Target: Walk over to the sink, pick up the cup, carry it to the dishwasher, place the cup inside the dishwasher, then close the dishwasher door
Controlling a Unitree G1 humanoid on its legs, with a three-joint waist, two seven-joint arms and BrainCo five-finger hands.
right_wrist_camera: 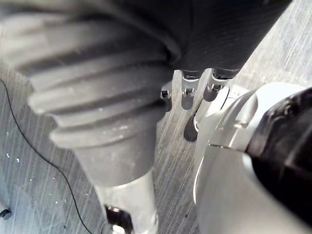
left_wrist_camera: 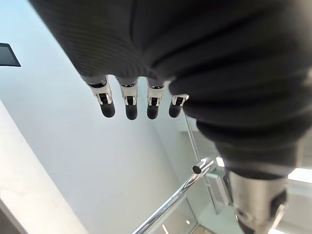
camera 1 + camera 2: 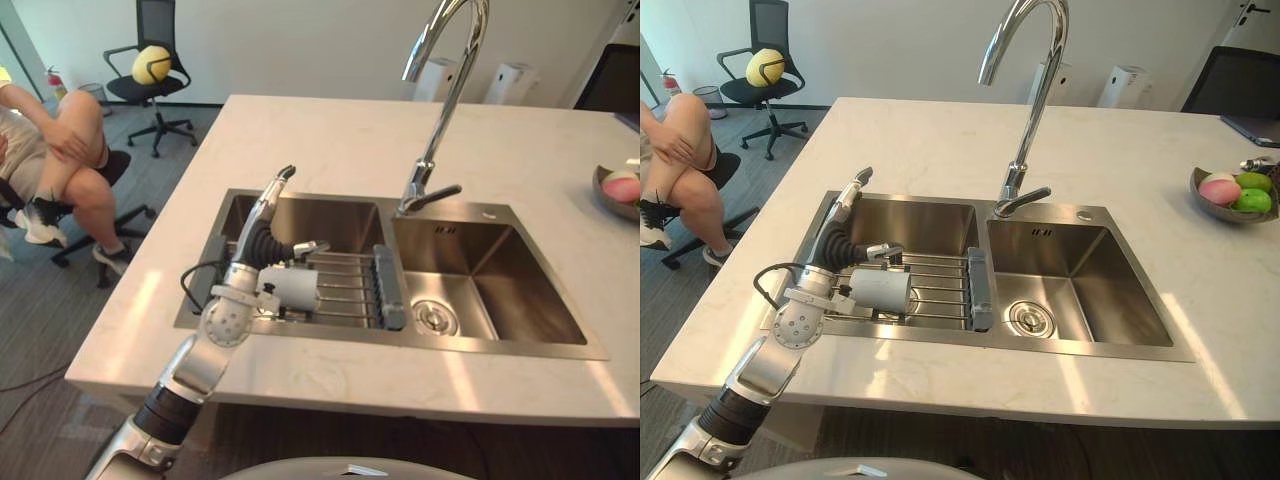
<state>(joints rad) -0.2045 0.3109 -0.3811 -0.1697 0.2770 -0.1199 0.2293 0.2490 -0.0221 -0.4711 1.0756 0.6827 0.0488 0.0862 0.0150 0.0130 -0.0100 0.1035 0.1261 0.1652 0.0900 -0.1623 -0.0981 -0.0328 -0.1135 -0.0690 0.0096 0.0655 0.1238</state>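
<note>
Lying on its side on the wire rack [image 3: 352, 284] across the left basin of the sink [image 3: 300, 337], the cup [image 3: 297, 288] has its long axis running from side to side, in line with the rack's wires. Which end is the mouth I cannot tell.

The left hand [image 3: 267, 213] is the nearer one. It stands right over the cup's left end, with the wrist low by the cup and the cup just below and to the right of it. Whether the wrist touches the cup is unclear. The fingers [image 2: 127, 105] are straight and held side by side, rising up and away toward the far wall of the basin, not down at the cup. The thumb [image 3: 312, 246] sticks out to the right above the cup. This hand is spread and holds nothing.

To grasp the cup, the hand would probably need to tip forward and come down so the fingers and thumb close across the cup's short width.

The right hand [image 1: 187, 95] hangs low over the floor, fingers loose and empty.
</note>
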